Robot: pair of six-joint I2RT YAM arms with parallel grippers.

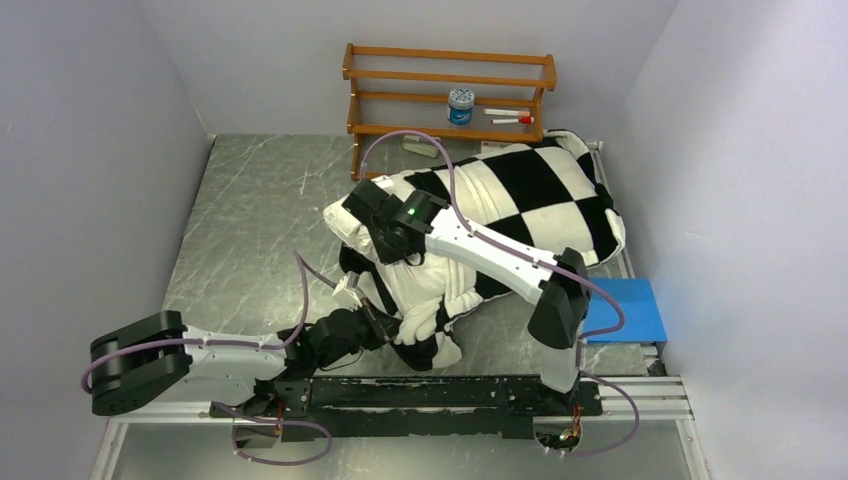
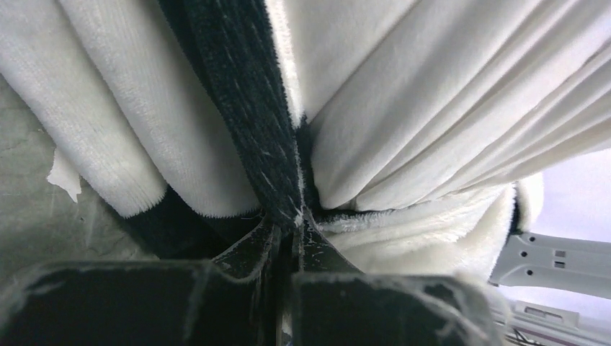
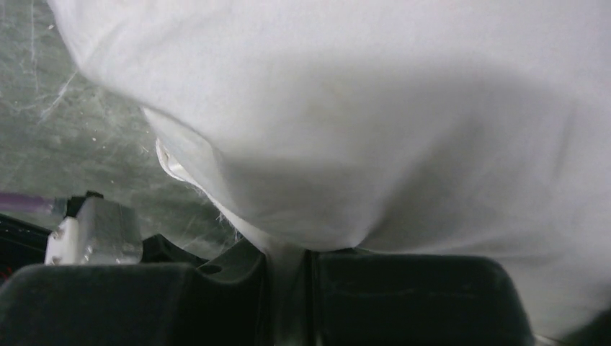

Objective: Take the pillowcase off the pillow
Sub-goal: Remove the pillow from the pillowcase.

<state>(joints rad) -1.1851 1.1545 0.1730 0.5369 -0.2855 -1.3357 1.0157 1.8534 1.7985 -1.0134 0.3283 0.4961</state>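
Top external view: the left gripper (image 1: 372, 318) is clenched on the bunched near end of the pillowcase (image 1: 530, 190), low at the front of the desk (image 1: 250, 220). Just right of it and farther back, the right gripper (image 3: 288, 252) pinches a fold of the white pillow (image 3: 360, 108). Most of the pillow lies inside the checkered cover toward the back right, near a blue pad (image 1: 625, 310).

Tool (image 2: 288, 229) pinching pillowcase (image 2: 245, 122) fold
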